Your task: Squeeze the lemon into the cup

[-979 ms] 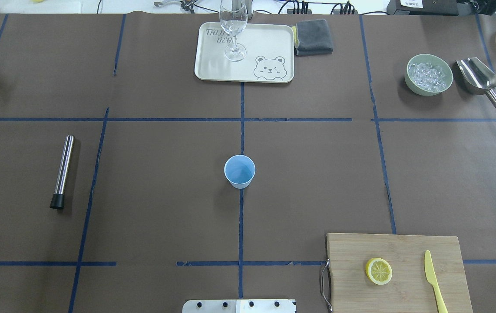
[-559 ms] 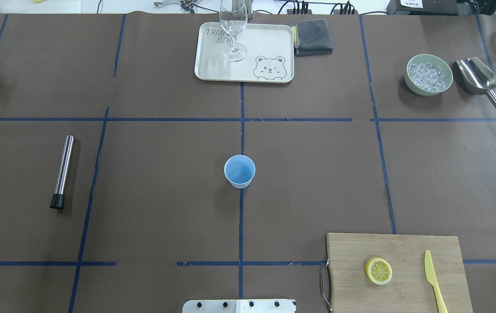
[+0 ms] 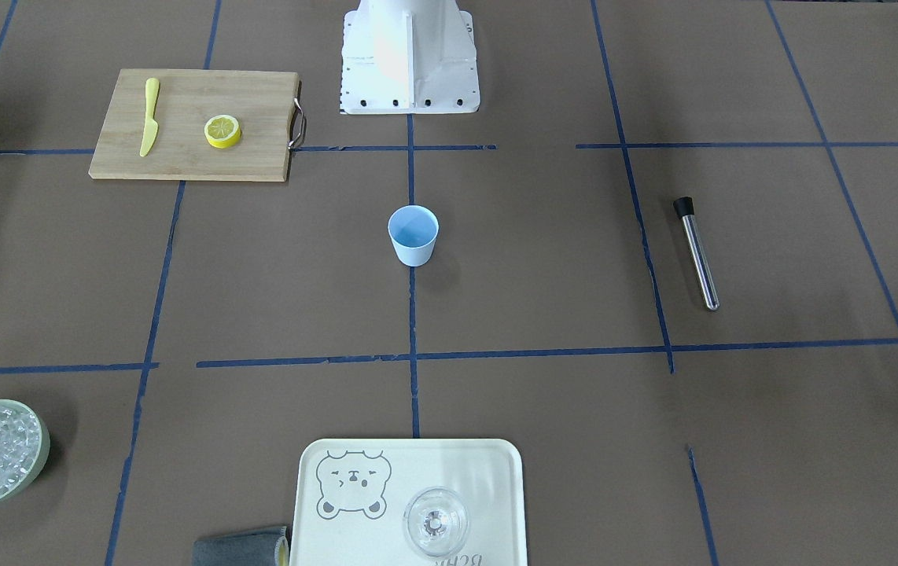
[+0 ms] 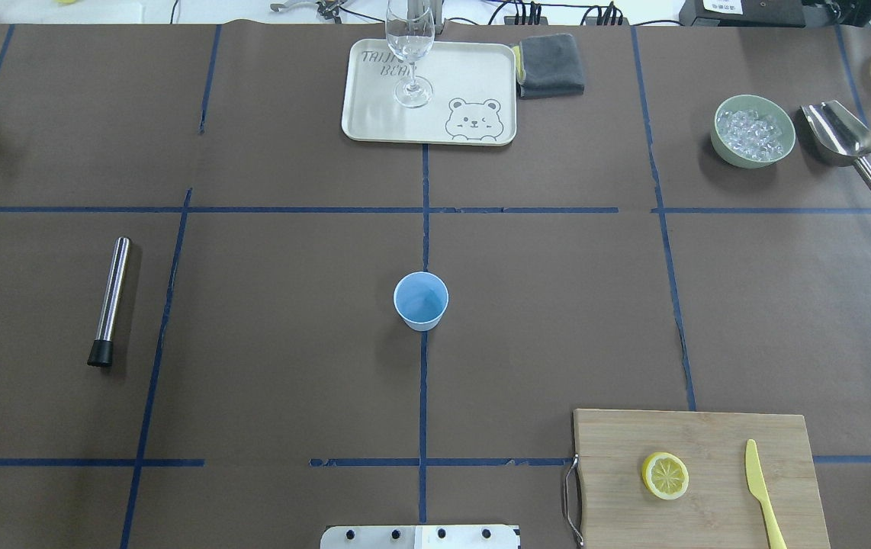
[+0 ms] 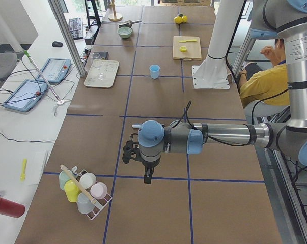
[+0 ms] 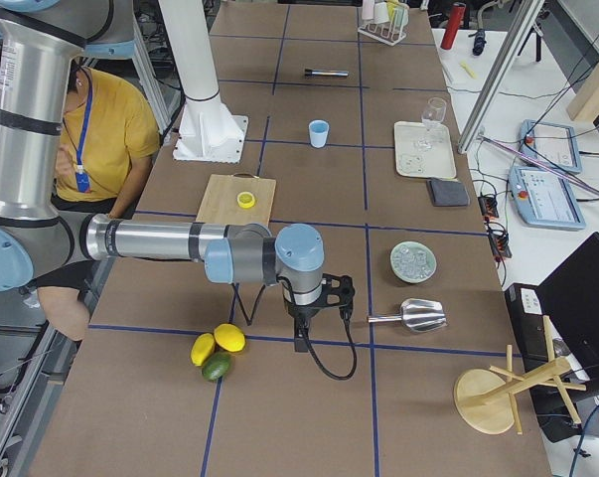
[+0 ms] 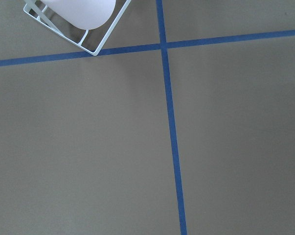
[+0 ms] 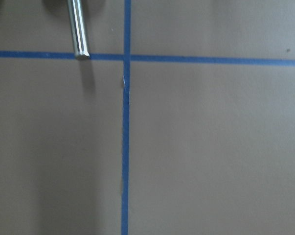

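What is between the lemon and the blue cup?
Only the wooden board under the lemon, then bare brown table up to the cup. The overhead view shows it.

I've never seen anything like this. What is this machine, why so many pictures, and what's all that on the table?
It is a robot with two jointed arms, each ending in a two-fingered hand. Six cameras catch one moment. One is above and behind the robot, one faces it, and one stands at each end of the table. One more sits on each wrist, seeing mostly brown table and blue tape. The left hand and the right hand hang over opposite ends of the table. Nothing shows in either, and I cannot tell whether they are open. In the middle stands a blue cup. A lemon lies cut side up on a wooden board beside a yellow knife. Farther off are a tray with a glass, a bowl of ice, a scoop and a metal rod.
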{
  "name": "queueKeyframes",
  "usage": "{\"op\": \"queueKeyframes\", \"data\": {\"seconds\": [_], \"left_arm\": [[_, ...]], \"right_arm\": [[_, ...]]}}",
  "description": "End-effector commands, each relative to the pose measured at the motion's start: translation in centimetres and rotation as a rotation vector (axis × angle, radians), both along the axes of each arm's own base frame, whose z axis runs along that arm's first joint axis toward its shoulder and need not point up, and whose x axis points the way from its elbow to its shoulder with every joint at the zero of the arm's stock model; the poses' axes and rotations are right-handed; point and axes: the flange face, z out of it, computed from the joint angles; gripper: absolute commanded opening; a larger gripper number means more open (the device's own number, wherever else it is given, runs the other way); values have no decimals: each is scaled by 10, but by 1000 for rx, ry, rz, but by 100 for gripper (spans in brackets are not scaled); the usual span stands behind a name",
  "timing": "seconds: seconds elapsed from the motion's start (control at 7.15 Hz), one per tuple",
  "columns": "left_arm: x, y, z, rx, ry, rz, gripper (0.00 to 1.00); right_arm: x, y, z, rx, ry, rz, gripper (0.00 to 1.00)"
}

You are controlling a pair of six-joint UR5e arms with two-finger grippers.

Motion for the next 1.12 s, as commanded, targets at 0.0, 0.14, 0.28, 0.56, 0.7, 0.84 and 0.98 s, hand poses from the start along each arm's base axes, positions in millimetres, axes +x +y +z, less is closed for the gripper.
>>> {"op": "queueKeyframes", "data": {"seconds": [0.0,0.14,0.28,0.56,0.7,0.84,0.98], "left_arm": [[0,-2,-6,13,-1,-1,100],[0,-3,-9,22,-1,-1,100],[0,-2,-13,30,-1,-1,100],[0,-2,-14,32,0,-1,100],[0,-2,-15,33,1,-1,100],[0,-3,-17,38,1,-1,100],[0,-3,-17,38,1,-1,100]], "right_arm": [[-4,-17,-15,45,-47,-8,100],[-5,-16,-13,40,-53,-5,100],[-9,-18,-39,64,-56,19,100],[-67,-25,-91,207,-86,-64,100],[-105,-22,-133,283,-94,-122,100],[-142,-2,-176,228,-146,-81,100],[-186,20,-206,169,-188,-87,100]]}}
